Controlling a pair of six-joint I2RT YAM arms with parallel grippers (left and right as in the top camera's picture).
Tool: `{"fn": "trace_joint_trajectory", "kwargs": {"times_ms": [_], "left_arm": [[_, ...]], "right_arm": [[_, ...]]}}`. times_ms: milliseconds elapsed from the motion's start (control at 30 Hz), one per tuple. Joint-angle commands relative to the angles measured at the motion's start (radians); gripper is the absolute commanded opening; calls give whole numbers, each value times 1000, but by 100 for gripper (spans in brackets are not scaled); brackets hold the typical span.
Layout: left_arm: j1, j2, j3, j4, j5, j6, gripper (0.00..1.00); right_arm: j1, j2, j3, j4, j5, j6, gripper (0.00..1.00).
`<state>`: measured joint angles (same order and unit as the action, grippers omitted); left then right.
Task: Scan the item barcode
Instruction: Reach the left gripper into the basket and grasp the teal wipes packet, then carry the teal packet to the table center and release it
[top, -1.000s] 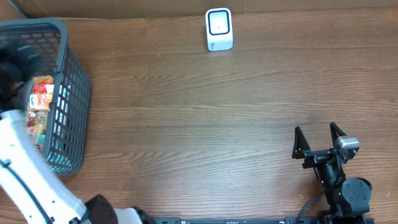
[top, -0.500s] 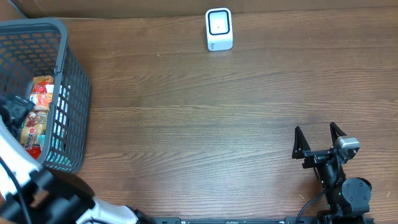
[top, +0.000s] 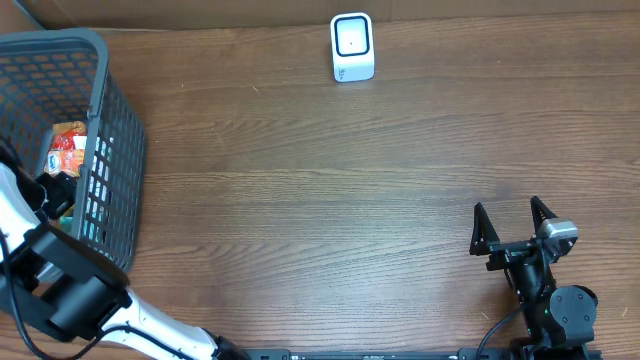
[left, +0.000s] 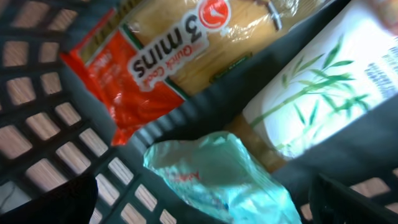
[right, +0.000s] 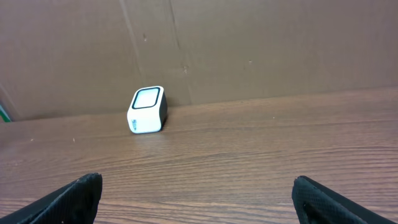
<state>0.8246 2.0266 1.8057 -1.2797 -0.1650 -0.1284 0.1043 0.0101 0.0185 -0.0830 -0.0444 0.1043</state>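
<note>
An orange noodle packet (left: 155, 56), marked perhaps "3 mins", lies in the basket (top: 112, 150) beside a bamboo-print pack (left: 317, 93). The left gripper (left: 208, 202) hangs wide open, empty.

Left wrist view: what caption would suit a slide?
Open left gripper hovers over a noodle packet, a bamboo-print pack and a pale teal pouch in the grey basket.

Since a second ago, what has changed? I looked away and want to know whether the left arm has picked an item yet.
The left tool moved inside the gray basket, from its far part toward its near side. It is open above the quick-cook pasta packet and a teal bag and has taken hold of nothing. The basket, the barcode scanner and the open right tool stayed put.
</note>
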Motion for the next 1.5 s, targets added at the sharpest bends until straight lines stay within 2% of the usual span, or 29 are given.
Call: {"fn": "trace_joint_trajectory", "kwargs": {"times_ms": [0,67,300,367,467,567,600,667,700,833,967,1267,1333,1467], "left_arm": [[-6,43,2,5,62,86,99],[-14,49,2,6,116,131,99],[-24,95,-2,-14,103,152,100],[-26,116,-3,-29,103,151,95],[-27,128,-3,-45,106,151,76],[-27,129,-3,-54,107,151,66],[-27,129,-3,-58,106,151,56],[-27,129,-3,-67,106,150,10],[-27,129,-3,-69,104,148,4],[-27,125,27,-90,103,121,4],[-27,124,154,-155,103,63,4],[-29,124,681,-324,119,-53,4],[-34,124,807,-343,179,-56,4],[-76,115,1031,-353,391,-51,4]], "right_arm": [[-6,-7,-11,3,2,0,100],[-6,-7,-11,3,2,0,100],[-6,-7,-11,3,2,0,100],[-6,-7,-11,3,2,0,100],[-6,-7,-11,3,2,0,100],[-6,-7,-11,3,2,0,100],[-5,-7,-11,3,2,0,100],[-6,-7,-11,3,2,0,100],[-6,-7,-11,3,2,0,100],[-6,-7,-11,3,2,0,100],[-6,-7,-11,3,2,0,100],[-6,-7,-11,3,2,0,100],[-6,-7,-11,3,2,0,100],[-6,-7,-11,3,2,0,100]]}}
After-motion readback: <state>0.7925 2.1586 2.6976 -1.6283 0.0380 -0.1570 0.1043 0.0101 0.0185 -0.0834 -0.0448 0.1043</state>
